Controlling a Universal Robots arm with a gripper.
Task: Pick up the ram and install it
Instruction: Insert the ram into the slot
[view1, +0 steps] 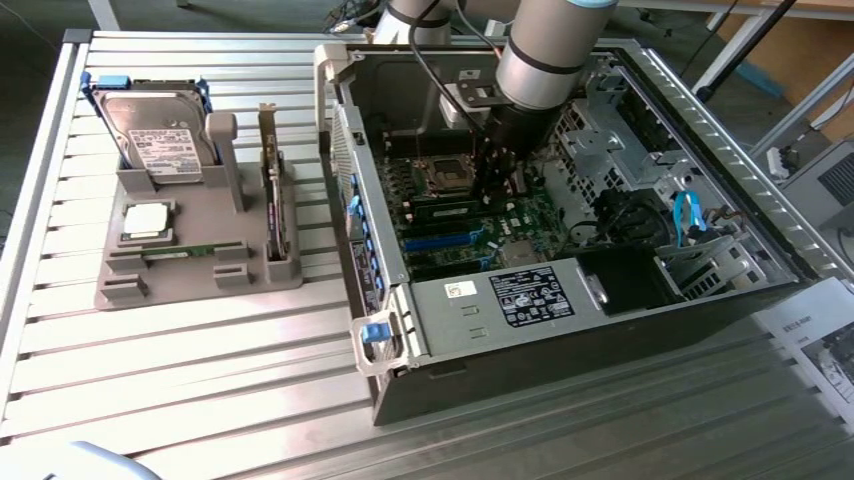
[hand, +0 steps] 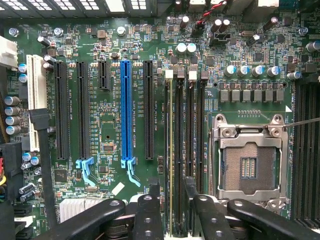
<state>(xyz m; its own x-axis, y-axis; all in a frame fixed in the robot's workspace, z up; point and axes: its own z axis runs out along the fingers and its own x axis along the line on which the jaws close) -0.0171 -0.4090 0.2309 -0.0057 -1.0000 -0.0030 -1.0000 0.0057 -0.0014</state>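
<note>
We see the end effector (hand: 172, 184) low over the motherboard (hand: 107, 145), inside an open computer case (view1: 534, 375). Its two dark fingers (hand: 152, 200) are spread apart. They stand on either side of the ram (hand: 172, 130), with a narrow gap showing between each finger and the stick.

The ram stands on edge in the memory slot farthest from the empty processor socket (hand: 249, 162), and we see it as a thin, pale green line. The three neighbouring memory slots look dark and empty. On the ram's other side runs a row of long expansion slots, one of them bright blue (hand: 126, 107).

In the exterior view, the grey robot arm (view1: 547, 60) reaches down into the case from above. A boxed power supply (view1: 534, 295) with a label sits at the near end of the case.

To the exterior view's left of the case, a grey holder (view1: 174, 285) rests on the slatted metal bench (view1: 200, 380). It carries a hard drive (view1: 158, 135) standing upright, a square silver processor chip (view1: 144, 222), a dark expansion card (view1: 274, 190) on edge, and a thin green stick (view1: 180, 252) standing on its long edge.
</note>
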